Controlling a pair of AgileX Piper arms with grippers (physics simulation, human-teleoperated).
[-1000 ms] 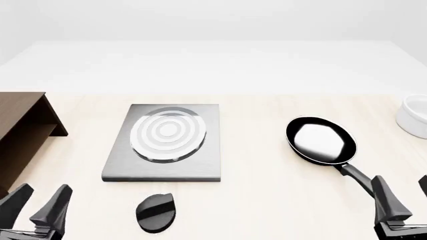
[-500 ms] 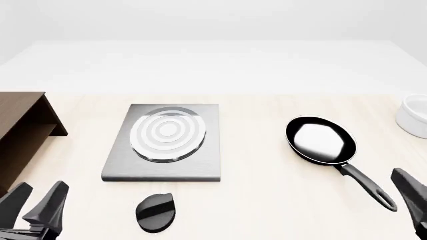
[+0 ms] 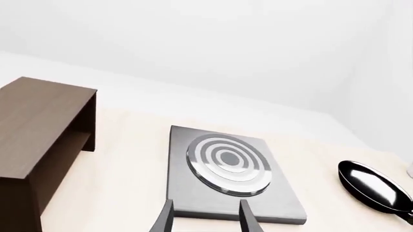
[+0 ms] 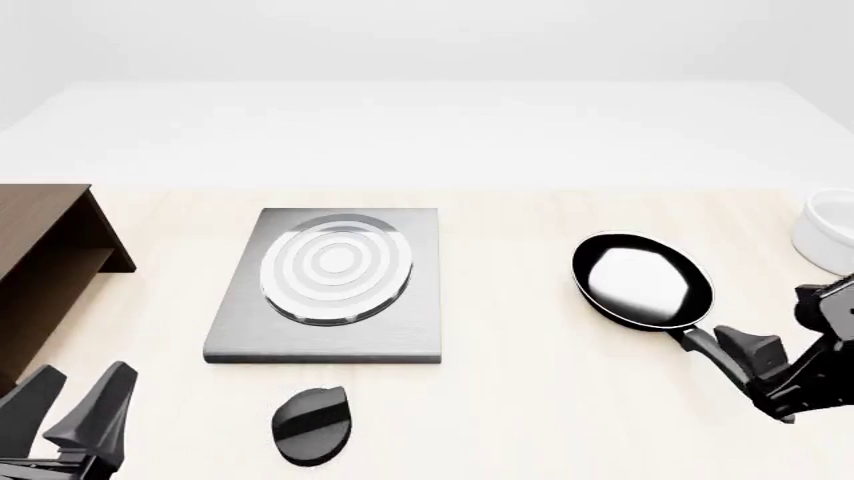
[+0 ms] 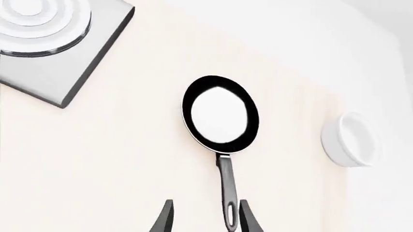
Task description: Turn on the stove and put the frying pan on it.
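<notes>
The stove [image 4: 331, 330] is a grey slab with silver burner rings, lying left of centre; its black oval knob [image 4: 311, 425] rests on the table just in front of it. Right of it sits the black frying pan [image 4: 642, 281], its handle [image 4: 702, 349] pointing toward the near right. My right gripper [image 4: 758, 383] hovers over the handle's end and hides it. In the right wrist view that gripper [image 5: 205, 220] is open, with the handle [image 5: 226, 191] running between its fingers. My left gripper [image 4: 74, 412] stands open at the near left, empty, aimed at the stove [image 3: 193, 193].
A brown wooden shelf [image 4: 47, 270] stands at the left edge of the table. A white bowl [image 4: 830, 232] sits at the far right, beyond the pan. The table's near edge is out of view.
My right gripper has swung up from the bottom right corner and turned over the end of the pan handle. The left gripper has barely shifted. Pan, stove and knob are where they were.
</notes>
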